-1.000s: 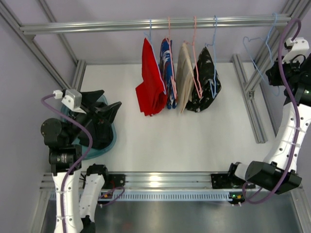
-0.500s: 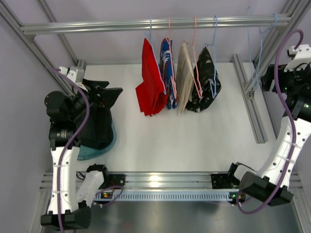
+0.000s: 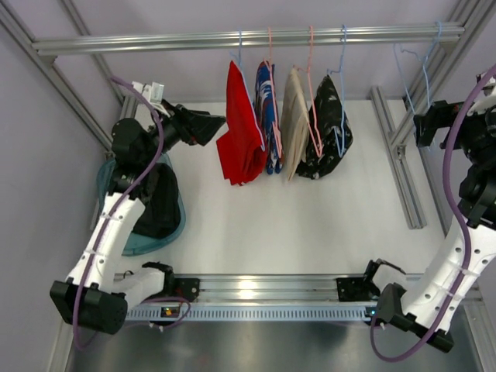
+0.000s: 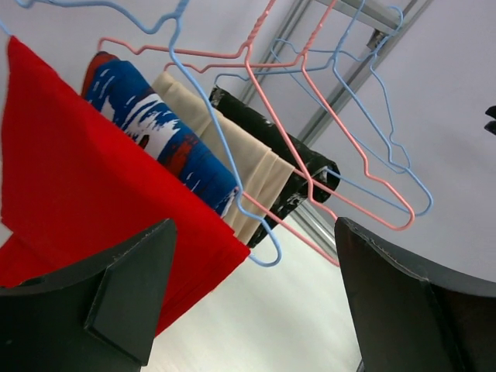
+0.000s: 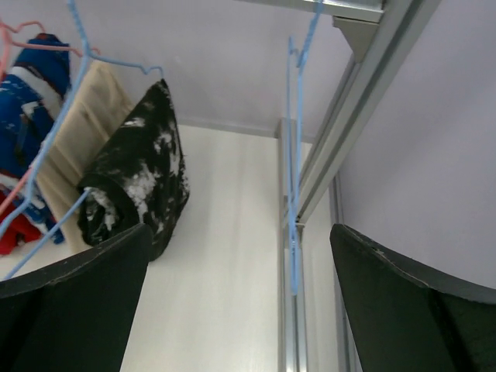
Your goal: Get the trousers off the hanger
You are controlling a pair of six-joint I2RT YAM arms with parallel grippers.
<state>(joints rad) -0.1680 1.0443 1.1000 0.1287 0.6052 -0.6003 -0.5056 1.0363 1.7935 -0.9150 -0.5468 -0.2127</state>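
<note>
The left claw (image 3: pixel 211 128) is held open, with the two fingers wide apart and nothing between them. The red trousers (image 3: pixel 240 139) are found just in front of its fingertips, draped folded over a light blue hanger (image 4: pixel 225 155) that hangs from the metal rail (image 3: pixel 155 40). In the left wrist view the red cloth (image 4: pixel 77 194) is seen ahead of the claw (image 4: pixel 253 232) and partly behind its left finger. Whether a finger touches the cloth cannot be told.

Beyond the red trousers, further from this claw, three other garments are hung on the same rail: a blue, white and red patterned one (image 3: pixel 267 116), a beige one (image 3: pixel 293 116) and a black one with white specks (image 3: pixel 329 132).

The black trousers (image 3: pixel 159 205) are located behind and below the left claw, under its arm, where they lie in a teal tub (image 3: pixel 147 242) on the white table (image 3: pixel 271 225).

The right claw (image 3: pixel 420 128) is also open, and nothing is gripped by it. An empty light blue hanger (image 5: pixel 292 194) is seen ahead of it (image 5: pixel 240 232), between the lines of its two fingers but apart from both. Both pairs of trousers are well apart from this claw, on its left side
</note>
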